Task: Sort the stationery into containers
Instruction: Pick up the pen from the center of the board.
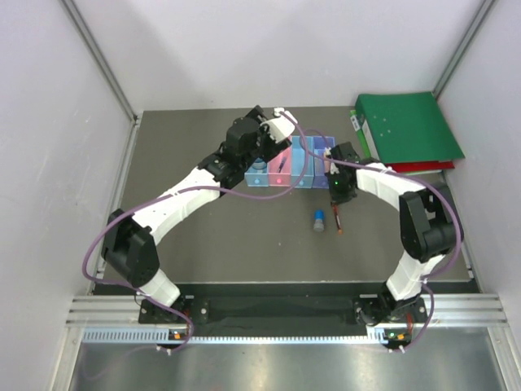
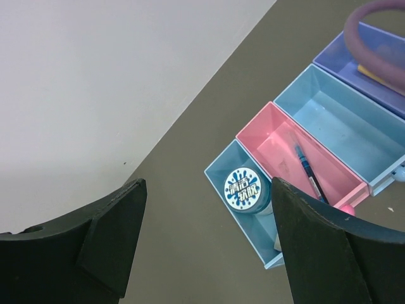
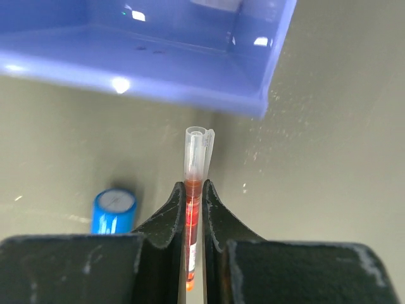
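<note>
Four bins stand in a row: blue (image 1: pixel 256 173), pink (image 1: pixel 281 168), light blue (image 1: pixel 302 163), purple (image 1: pixel 323 151). In the left wrist view the blue bin (image 2: pixel 235 218) holds a round blue disc (image 2: pixel 242 189), the pink bin (image 2: pixel 278 142) holds a dark pen (image 2: pixel 307 172), the light-blue bin (image 2: pixel 342 123) looks empty, and the purple bin (image 2: pixel 354 54) shows an orange-yellow highlighter (image 2: pixel 378 75). My left gripper (image 1: pixel 260 151) (image 2: pixel 207 190) hangs open and empty by the blue bin. My right gripper (image 1: pixel 336 204) (image 3: pixel 193 187) is shut on a thin red pen (image 3: pixel 195 171) (image 1: pixel 338 221), in front of the purple bin (image 3: pixel 158 57). A small blue cylinder (image 1: pixel 319 220) (image 3: pixel 114 210) lies to its left.
Big green binders (image 1: pixel 407 126) lie at the back right, over a red folder (image 1: pixel 429 168). Grey walls close in the table at the back and both sides. A purple cable (image 2: pixel 373 19) crosses above the purple bin.
</note>
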Action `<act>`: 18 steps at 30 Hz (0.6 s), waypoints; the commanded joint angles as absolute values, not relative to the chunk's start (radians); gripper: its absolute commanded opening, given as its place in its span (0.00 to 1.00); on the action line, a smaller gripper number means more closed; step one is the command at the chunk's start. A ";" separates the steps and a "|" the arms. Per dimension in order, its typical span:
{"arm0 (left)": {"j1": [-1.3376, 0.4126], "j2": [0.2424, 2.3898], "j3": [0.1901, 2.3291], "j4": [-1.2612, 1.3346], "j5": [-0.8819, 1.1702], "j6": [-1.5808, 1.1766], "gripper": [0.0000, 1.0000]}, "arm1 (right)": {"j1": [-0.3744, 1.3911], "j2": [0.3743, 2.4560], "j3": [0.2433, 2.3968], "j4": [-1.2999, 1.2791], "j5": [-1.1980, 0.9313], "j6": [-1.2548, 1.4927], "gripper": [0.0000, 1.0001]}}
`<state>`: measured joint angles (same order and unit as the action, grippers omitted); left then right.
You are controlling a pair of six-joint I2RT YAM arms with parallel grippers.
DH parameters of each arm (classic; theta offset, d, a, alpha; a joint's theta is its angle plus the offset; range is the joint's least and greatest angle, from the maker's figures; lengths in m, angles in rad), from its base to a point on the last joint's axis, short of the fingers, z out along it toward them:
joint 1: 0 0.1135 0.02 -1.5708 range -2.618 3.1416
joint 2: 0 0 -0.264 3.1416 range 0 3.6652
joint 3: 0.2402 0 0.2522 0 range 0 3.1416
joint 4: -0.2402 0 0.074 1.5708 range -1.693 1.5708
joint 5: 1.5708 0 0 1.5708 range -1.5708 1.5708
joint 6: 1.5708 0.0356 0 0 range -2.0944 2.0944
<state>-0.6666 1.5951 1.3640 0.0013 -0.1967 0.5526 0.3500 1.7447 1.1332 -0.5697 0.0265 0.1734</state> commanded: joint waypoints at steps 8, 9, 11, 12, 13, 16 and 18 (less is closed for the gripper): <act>-0.669 1.539 1.327 0.058 -0.198 0.526 0.85 | 0.399 1.542 1.216 -0.580 0.061 0.117 0.00; -0.669 1.537 1.322 0.060 -0.199 0.528 0.85 | 0.405 1.534 1.221 -0.578 0.063 0.114 0.00; -0.669 1.532 1.310 0.063 -0.210 0.537 0.85 | 0.429 1.528 1.242 -0.572 0.066 0.098 0.00; -0.669 1.532 1.298 0.069 -0.228 0.540 0.85 | 0.437 1.529 1.253 -0.569 0.069 0.097 0.00; -0.669 1.534 1.296 0.068 -0.241 0.537 0.86 | 0.442 1.534 1.265 -0.562 0.071 0.097 0.00; -0.669 1.526 1.289 0.060 -0.285 0.508 0.93 | 0.445 1.566 1.330 -0.543 0.069 0.104 0.00; -0.669 1.503 1.267 0.074 -0.299 0.482 0.98 | 0.445 1.604 1.374 -0.531 0.069 0.106 0.00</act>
<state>-0.6659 1.5749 1.2968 0.0078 -0.2440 0.5255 0.4339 1.5730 1.2606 -0.5922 0.0578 0.1158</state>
